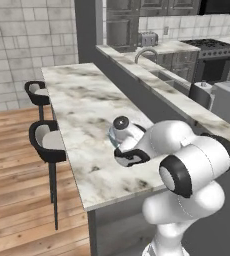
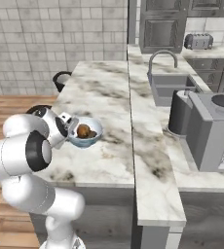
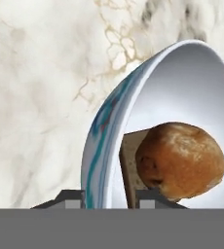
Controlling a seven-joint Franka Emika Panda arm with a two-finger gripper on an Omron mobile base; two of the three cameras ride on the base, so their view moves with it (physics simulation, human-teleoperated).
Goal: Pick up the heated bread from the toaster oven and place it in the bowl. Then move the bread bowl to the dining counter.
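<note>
Currently logging: bowl (image 2: 86, 132) resting on dining counter (image 2: 99, 92), bun (image 3: 180, 160) inside beside flat brown piece (image 3: 129, 168). I judge bowl stiff, glazed, likely slippery, breakable if knocked; rim only sensible hold. Bun light, soft, loose, would roll if bowl tipped. Gripper (image 3: 110, 197): fingertips straddle near rim, one outside wall, one inside, jaws narrow. I cannot tell whether they pinch rim or stand just off it.

The bun (image 2: 84, 131) lies in the bowl (image 2: 95, 127), beside a flat piece (image 3: 130, 165). The bowl sits on the surface (image 2: 89, 87). Stools (image 1: 44, 140) stand along its left side.
</note>
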